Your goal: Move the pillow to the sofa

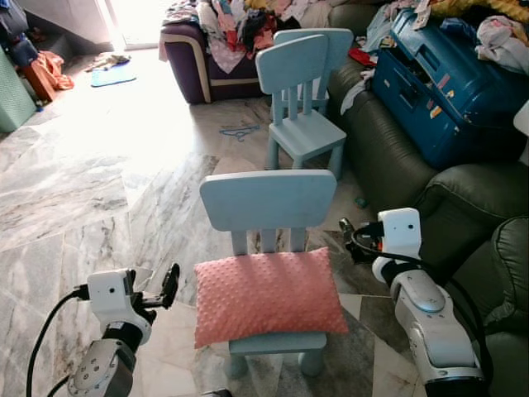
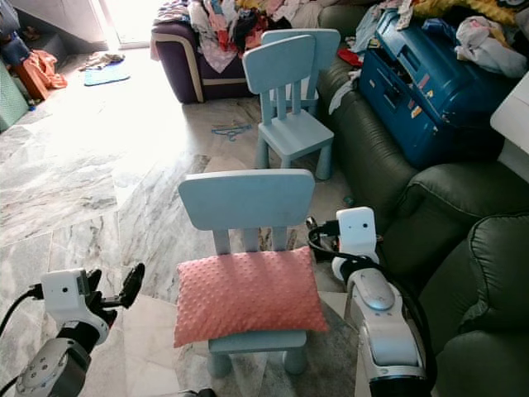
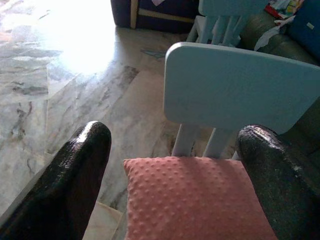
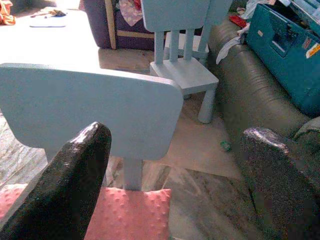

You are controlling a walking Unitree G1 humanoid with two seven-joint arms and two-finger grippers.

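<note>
A pink dotted pillow (image 1: 266,295) lies flat on the seat of a small light-blue chair (image 1: 269,198) right in front of me. My left gripper (image 1: 165,288) hovers low to the left of the pillow. It is open, and the pillow's corner (image 3: 195,197) shows between its black fingers (image 3: 82,165). My right gripper (image 1: 350,237) is beside the chair's right rear, also open, looking past the chair back (image 4: 95,107) over a pillow corner (image 4: 127,215). The dark green leather sofa (image 1: 397,169) runs along the right.
A blue suitcase (image 1: 438,91) and loose clothes lie on the sofa's far part. A second light-blue chair (image 1: 304,107) stands behind the first. A purple armchair (image 1: 194,62) piled with clothes is at the back. Marble floor (image 1: 99,182) stretches open to the left.
</note>
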